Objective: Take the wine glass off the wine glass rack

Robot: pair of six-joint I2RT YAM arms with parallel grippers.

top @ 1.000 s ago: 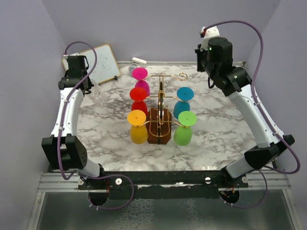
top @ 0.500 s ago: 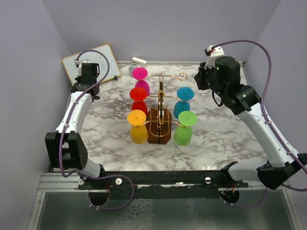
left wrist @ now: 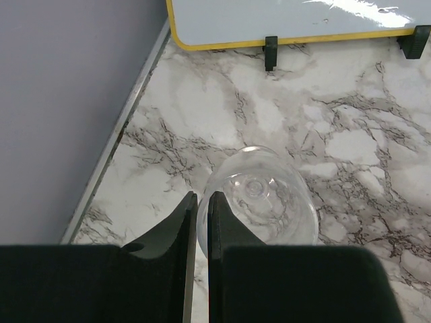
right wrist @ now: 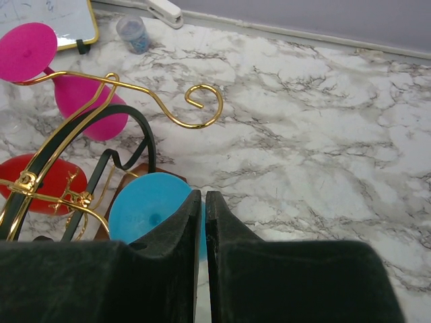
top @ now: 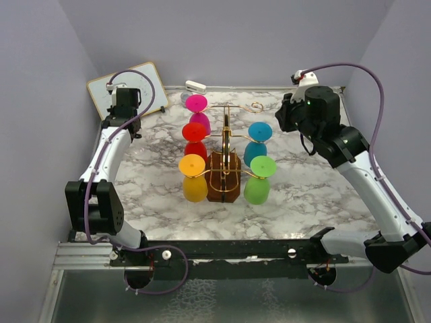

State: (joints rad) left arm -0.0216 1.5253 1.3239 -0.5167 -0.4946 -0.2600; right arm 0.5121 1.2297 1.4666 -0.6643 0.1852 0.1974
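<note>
The wine glass rack, gold wire on a brown wooden base, stands mid-table. Pink, red, orange, blue and green glasses hang on it upside down. At the far left, my left gripper is shut on the rim of a clear wine glass, one finger inside the bowl and one outside. My right gripper hovers just right of the blue glass foot, above it. Its jaws are nearly together with nothing between them. An empty gold hook curls ahead of it.
A yellow-framed whiteboard leans at the back left corner, just beyond the clear glass. A white stapler-like object and a small clear jar sit by the back wall. Purple walls close in on three sides.
The left gripper dropped a little near the whiteboard, and is still moving slowly. The right arm swung outward and its wrist dropped lower, beside the rack's blue glass.
</note>
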